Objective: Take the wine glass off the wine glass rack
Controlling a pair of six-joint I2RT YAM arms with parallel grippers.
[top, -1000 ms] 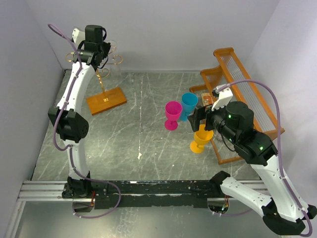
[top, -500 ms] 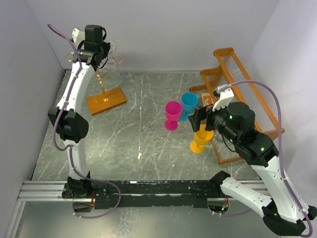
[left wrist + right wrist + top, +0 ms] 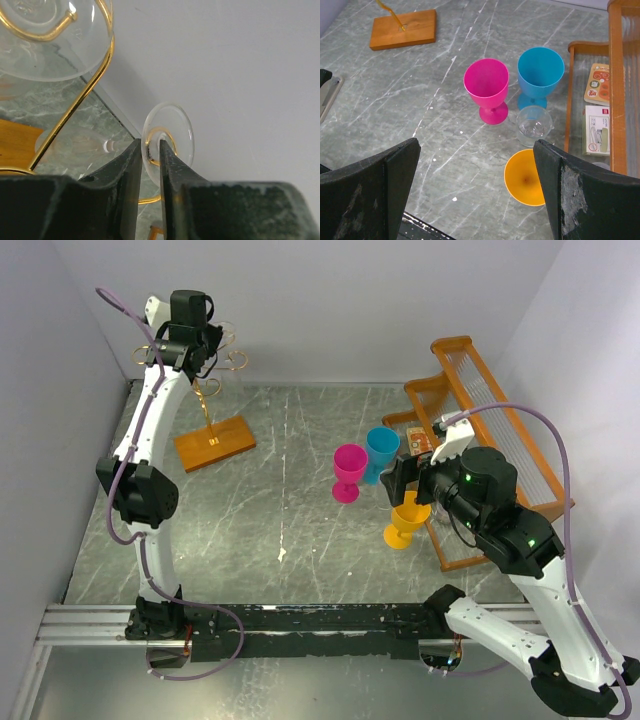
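Wine glass (image 3: pixel 169 127) hanging upside down from a scrolled arm of the wine glass rack (image 3: pixel 218 443), clear foot just beyond the fingertips of the left gripper (image 3: pixel 150 144). Jaws drawn nearly together right at the rim of that foot, gold wire loop in the same gap. Second clear glass (image 3: pixel 50 45) up and left of that gripper. Right gripper (image 3: pixel 476 145) spread wide open above the bench (image 3: pixel 395 100), pink cup (image 3: pixel 487 87) and blue cup (image 3: pixel 540 70) ahead of it, orange cup (image 3: pixel 524 177) nearer, between its fingers.

Surface: we note a grey-green, white-veined marbled tabletop (image 3: pixel 300 540) | Walls: plain pale lilac-white walls (image 3: pixel 350 310) on three sides | Furniture: orange wooden-framed rack with clear slats (image 3: pixel 452 344), right | Light: even, soft
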